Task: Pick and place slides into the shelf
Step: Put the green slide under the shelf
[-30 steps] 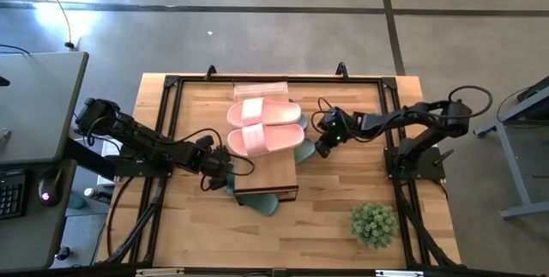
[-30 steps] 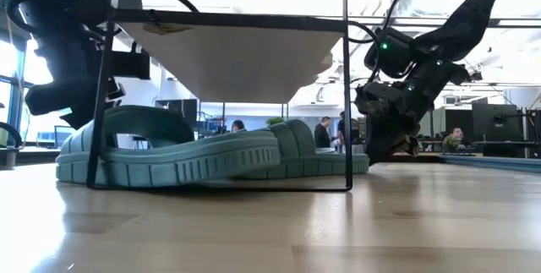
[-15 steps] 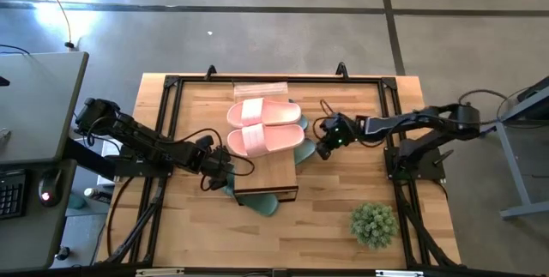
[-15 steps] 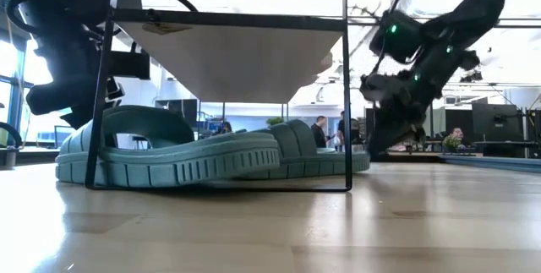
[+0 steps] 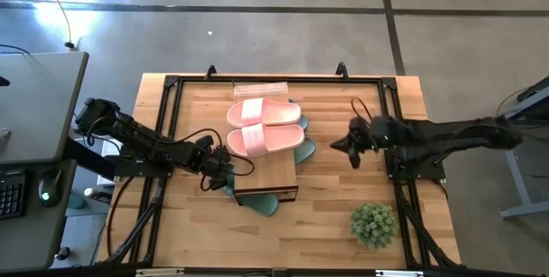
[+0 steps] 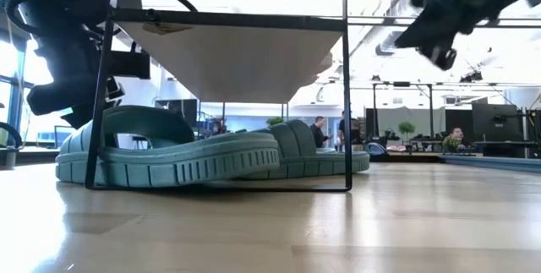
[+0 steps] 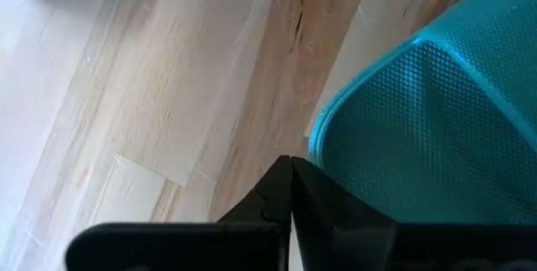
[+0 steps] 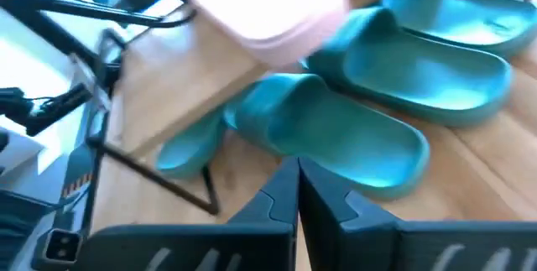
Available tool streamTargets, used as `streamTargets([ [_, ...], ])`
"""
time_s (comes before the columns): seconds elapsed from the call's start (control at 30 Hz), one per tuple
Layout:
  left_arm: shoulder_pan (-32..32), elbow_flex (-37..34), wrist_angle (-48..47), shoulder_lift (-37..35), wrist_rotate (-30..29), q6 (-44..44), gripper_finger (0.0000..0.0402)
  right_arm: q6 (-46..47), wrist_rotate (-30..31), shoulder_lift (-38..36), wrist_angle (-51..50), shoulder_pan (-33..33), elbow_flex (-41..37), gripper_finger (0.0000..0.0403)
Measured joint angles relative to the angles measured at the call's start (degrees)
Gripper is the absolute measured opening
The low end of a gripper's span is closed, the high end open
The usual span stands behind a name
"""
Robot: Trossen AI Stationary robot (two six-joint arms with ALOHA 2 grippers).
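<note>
The shelf stands mid-table with two pink slides side by side on its wooden top. Green slides lie on the tabletop under it, their ends sticking out past its right side and near end. My left gripper is shut, low at the shelf's left side, its tip at the rim of a green slide. My right gripper is shut and raised over bare table to the right of the shelf, holding nothing; its wrist view looks down on green slides. My left gripper points its shut fingertips slanting down at the edge of a green slide's footbed beside the shelf's left side. The slide lies tilted, its near end up over the shelf's bottom bar. Whether the tips touch it, I cannot tell.
A small potted plant stands near the table's near right corner. A black metal frame runs round the tabletop. The shelf's thin black legs stand around the green slides. Bare wood lies between the shelf and the right arm.
My right gripper has risen from the table beside the shelf's right side and drawn back toward the table's right edge, tipping up toward level and staying shut. The slides, the shelf and my left arm have kept still.
</note>
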Motion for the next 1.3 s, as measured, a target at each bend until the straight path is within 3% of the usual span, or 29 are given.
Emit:
streamTargets([
  [0.23, 0.02, 0.02, 0.24, 0.00, -0.41, 0.00, 0.0000, 2.43, 30.60, 3.86, -2.97, 22.20, -0.02, 0.0000],
  [0.3, 0.02, 0.02, 0.26, 0.00, -0.89, 0.00, 0.0000, 4.39, 32.79, 6.06, -2.97, 24.59, -1.33, 0.0000],
  [0.47, 0.15, 0.02, 0.67, 0.00, -1.46, 0.95, 0.0000, 10.21, 26.19, 13.01, 9.45, 24.44, -8.98, 0.0000],
  [0.63, 0.15, 0.02, 1.16, 0.00, -1.44, 1.01, 0.0000, 4.35, 19.92, 20.25, 26.93, 19.22, -12.00, 0.0000],
  [0.83, 0.15, 0.02, 1.64, 0.00, -1.46, 1.03, 0.0000, -4.04, 8.84, 32.07, 31.07, 11.46, -9.48, 0.0000],
  [1.1, 0.15, 0.02, 1.96, 0.00, -1.48, 1.03, 0.0000, -4.11, 7.81, 45.77, 50.32, 10.33, -9.12, 0.0000],
  [1.3, 0.15, 0.02, 2.03, 0.00, -1.49, 1.03, 0.0000, -2.48, 8.03, 54.12, 54.91, 11.04, -5.71, 0.0000],
])
